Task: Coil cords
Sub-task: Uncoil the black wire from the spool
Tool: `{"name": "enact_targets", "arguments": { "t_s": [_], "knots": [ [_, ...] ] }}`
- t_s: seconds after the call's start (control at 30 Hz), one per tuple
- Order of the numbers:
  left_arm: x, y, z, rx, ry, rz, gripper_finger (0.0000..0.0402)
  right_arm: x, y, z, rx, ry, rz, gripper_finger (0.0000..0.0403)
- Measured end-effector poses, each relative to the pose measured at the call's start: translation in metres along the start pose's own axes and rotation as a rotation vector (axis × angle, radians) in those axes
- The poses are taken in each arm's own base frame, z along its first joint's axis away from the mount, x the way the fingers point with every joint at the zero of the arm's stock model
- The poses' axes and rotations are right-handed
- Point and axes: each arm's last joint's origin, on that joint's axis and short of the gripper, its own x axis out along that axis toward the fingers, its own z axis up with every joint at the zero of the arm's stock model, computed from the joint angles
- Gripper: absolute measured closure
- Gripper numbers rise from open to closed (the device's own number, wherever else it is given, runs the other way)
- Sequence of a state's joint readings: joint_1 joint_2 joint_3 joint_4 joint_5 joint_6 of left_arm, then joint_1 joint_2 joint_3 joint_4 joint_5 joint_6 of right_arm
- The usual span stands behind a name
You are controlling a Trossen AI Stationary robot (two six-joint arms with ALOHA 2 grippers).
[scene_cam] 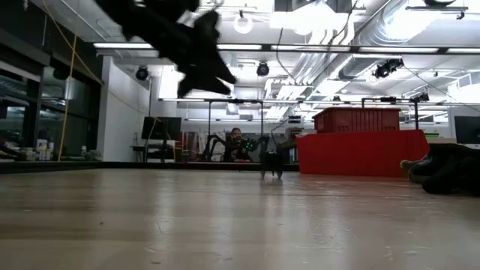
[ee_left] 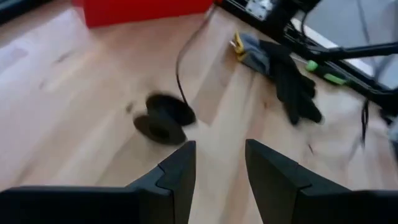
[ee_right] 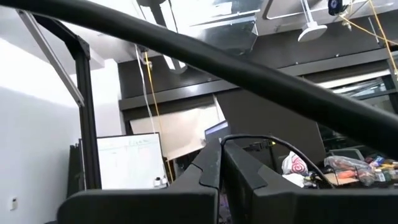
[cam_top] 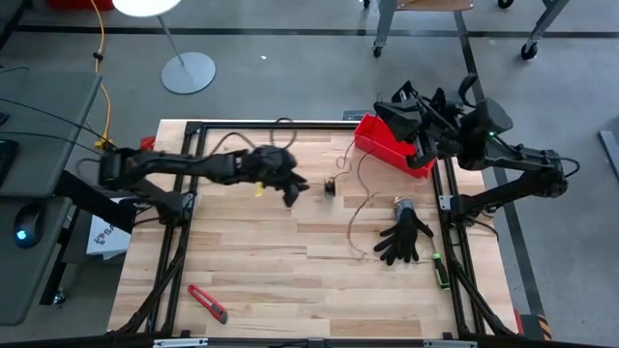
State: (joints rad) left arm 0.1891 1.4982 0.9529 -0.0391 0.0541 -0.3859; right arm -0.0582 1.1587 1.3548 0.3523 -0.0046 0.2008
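Note:
The small black spool (ee_left: 163, 117) sits on the wooden table a short way ahead of my left gripper (ee_left: 217, 168), which hovers open above the boards and touches nothing. In the high view the spool (cam_top: 330, 186) lies just right of the left gripper (cam_top: 295, 189). The thin dark cord (ee_left: 180, 62) leaves the spool and runs in loose curves (cam_top: 360, 208) over the table toward the right. My right gripper (ee_right: 222, 163) is shut, raised high at the far right above the red bin, and points up into the room.
A red bin (cam_top: 392, 145) stands at the far right of the table. A black glove (cam_top: 406, 237) lies at the right edge, and a red cutter (cam_top: 208, 303) lies near the front left. A black frame (cam_top: 242, 126) borders the table.

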Motion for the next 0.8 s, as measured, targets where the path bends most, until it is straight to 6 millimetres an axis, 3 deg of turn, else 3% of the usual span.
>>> {"name": "enact_targets", "arguments": {
  "t_s": [0.3,0.53,0.8],
  "knots": [
    [0.054,0.005,0.025,0.051,0.062,0.158,0.0268,0.0,0.0,-0.002,-0.004,0.019,-0.004,0.0403],
    [0.089,0.007,0.007,0.035,0.149,0.08,0.0268,0.0,0.0,-0.002,-0.026,0.02,-0.004,0.0403],
    [0.106,0.008,-0.003,-0.002,0.141,0.083,0.0268,0.0,0.0,-0.002,-0.019,0.028,0.025,0.0403]
  ]
}}
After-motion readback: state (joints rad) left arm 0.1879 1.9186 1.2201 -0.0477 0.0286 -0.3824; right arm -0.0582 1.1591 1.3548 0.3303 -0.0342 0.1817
